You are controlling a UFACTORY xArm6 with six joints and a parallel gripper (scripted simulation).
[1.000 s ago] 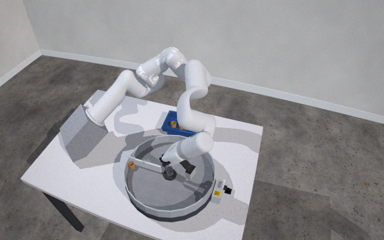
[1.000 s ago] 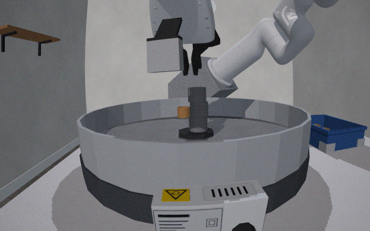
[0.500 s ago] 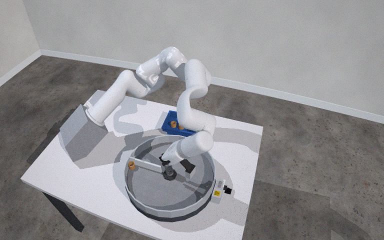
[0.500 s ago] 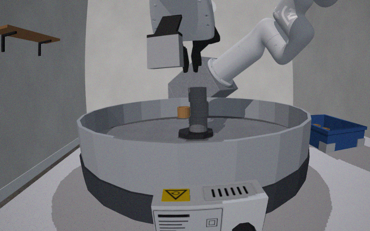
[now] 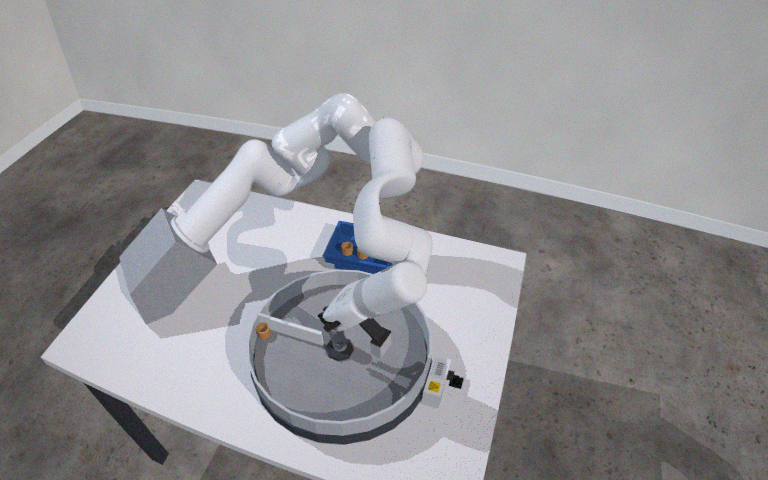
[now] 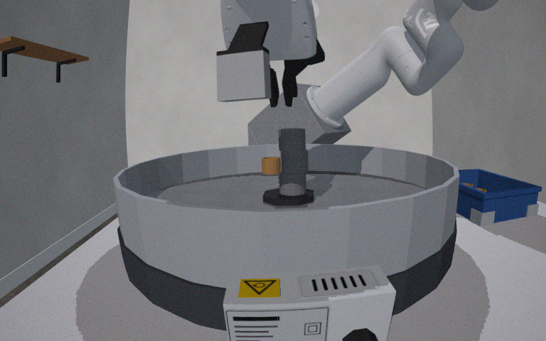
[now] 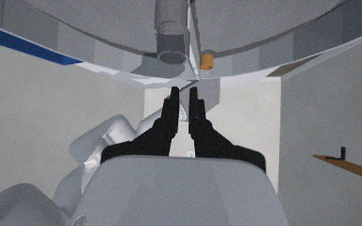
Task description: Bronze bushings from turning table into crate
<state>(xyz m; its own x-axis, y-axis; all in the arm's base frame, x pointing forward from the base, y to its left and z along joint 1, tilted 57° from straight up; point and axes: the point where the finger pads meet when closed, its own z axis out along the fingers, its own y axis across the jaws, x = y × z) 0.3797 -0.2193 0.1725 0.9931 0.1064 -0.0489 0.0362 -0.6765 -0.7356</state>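
One bronze bushing [image 5: 262,330] stands on the turning table [image 5: 396,404], close against the inner rim wall at the outer end of a pale bar [image 5: 294,330] that runs in toward the hub. It is upright, its bore facing up and its axis vertical. Two more bronze bushings [image 5: 346,247] stand in the blue crate [image 5: 338,240], beyond the turning table and partly behind the arm.

The gripper [image 6: 281,104] hangs above the dark centre post [image 6: 292,160], clear of it and well apart from the bushing at the rim. Its fingers point down, drawn nearly together with a narrow slit between them, and they hold nothing.

The turning table is a round grey pan with a raised wall on a dark base, with a control box [image 6: 310,305] at its front. It sits on a white table [image 5: 169,390]. The floor is mottled grey-brown, the walls are pale, and a wooden shelf [image 6: 40,50] is fixed to one wall.
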